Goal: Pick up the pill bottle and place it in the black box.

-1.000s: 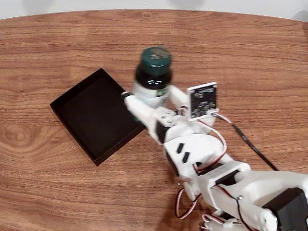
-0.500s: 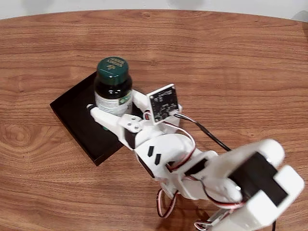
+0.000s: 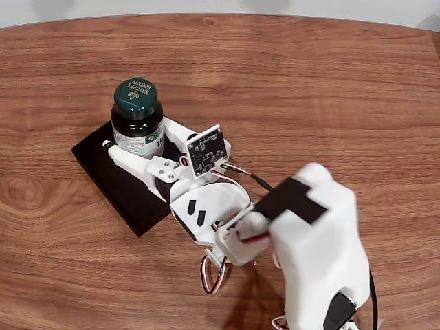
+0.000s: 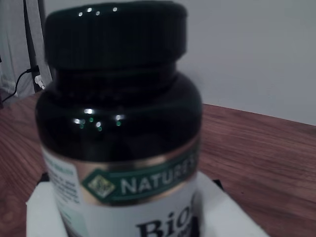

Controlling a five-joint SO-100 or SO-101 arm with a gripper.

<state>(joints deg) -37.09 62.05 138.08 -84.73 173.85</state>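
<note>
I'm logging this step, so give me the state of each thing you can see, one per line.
Pill bottle: capped, upright, held over the black box.
Black box: open-topped, nothing visible inside, flat on the table.
Gripper: jaws shut on the pill bottle.
Table: bare wood around the box.

Your wrist view puts the pill bottle (image 4: 118,143) upright and very close, taking up most of the frame from the left edge past centre. Its dark ribbed cap (image 4: 116,34) sits at the top, with small light reflections on the dark glass shoulder below. A gold-edged green band reads "NATURE'S", and white label beneath shows large black letters, cut off at the bottom. The white fingers (image 4: 224,212) press against the bottle's lower sides, one on each flank. Behind the fingers lie the brown wooden table (image 4: 256,158) and a pale wall (image 4: 256,54).
</note>
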